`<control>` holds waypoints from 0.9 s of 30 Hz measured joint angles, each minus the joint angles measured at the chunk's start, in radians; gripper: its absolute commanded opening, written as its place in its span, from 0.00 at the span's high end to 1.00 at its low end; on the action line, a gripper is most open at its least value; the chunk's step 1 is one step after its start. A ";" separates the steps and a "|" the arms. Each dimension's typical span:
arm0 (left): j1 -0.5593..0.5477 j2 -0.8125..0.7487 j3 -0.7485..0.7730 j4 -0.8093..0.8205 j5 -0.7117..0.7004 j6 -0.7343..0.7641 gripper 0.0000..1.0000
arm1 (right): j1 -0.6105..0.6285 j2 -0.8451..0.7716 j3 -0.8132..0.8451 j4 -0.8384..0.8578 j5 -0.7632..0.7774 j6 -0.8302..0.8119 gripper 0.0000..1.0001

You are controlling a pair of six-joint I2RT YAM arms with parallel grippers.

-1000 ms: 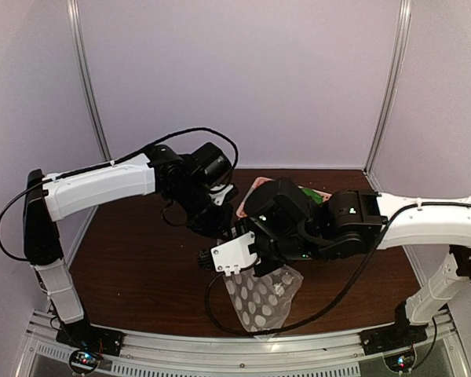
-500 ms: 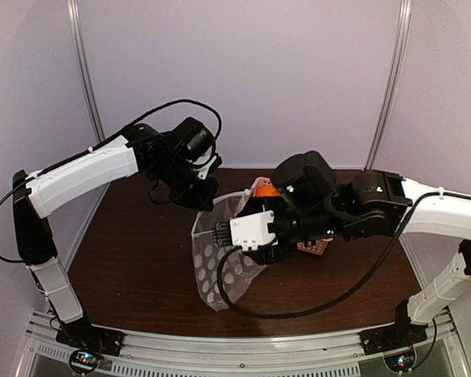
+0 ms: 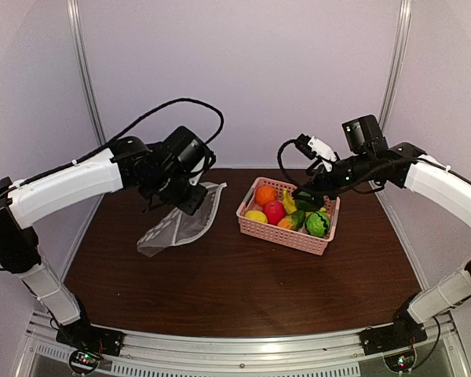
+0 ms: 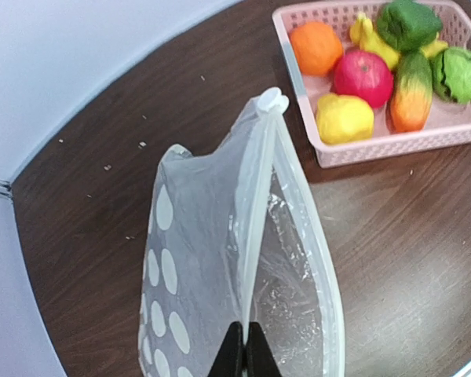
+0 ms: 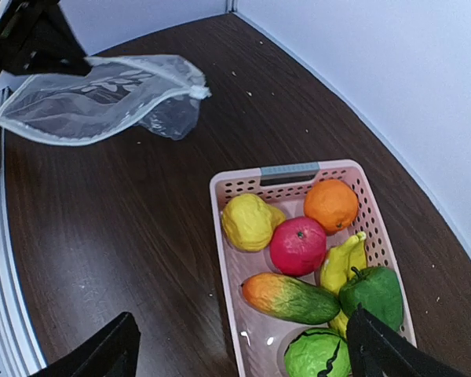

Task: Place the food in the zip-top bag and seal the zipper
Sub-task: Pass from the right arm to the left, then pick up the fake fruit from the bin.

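While the left end effector (image 4: 242, 351) sits clamped tight, its two fingertips pressed together on the mouth edge of the zip-top bag (image 4: 220, 259), the bag hangs off it over the left half of the table (image 3: 220, 290). From the left wrist you can see the mouth gaping: the two lips bow apart and meet again at the far end, where the zipper (image 4: 255, 228) ends in its small white slider (image 4: 272, 100), the end nearest the food. The bag looks to have no food in it. Whether its trailing corner rests on the table, I cannot tell.

Over on the right, the right end effector (image 5: 239, 349) is spread wide, fingers far apart, nothing between them, hovering above the pink basket (image 5: 220, 236). All the food is in that basket: orange ball (image 5: 330, 204) at the far corner, yellow lemon (image 5: 248, 221) beside the red apple (image 5: 297, 245), yellow bananas (image 5: 341, 263) just behind the apple, an orange-and-green vegetable (image 5: 289, 298) lying crosswise, a dark green vegetable (image 5: 374, 292), and a bright green leafy one (image 5: 318, 355) at the near end. Basket and bag sit apart, with bare table between them.
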 measured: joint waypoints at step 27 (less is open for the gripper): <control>0.052 -0.023 -0.276 0.426 0.186 0.021 1.00 | -0.141 0.540 0.236 -0.159 0.380 0.047 0.12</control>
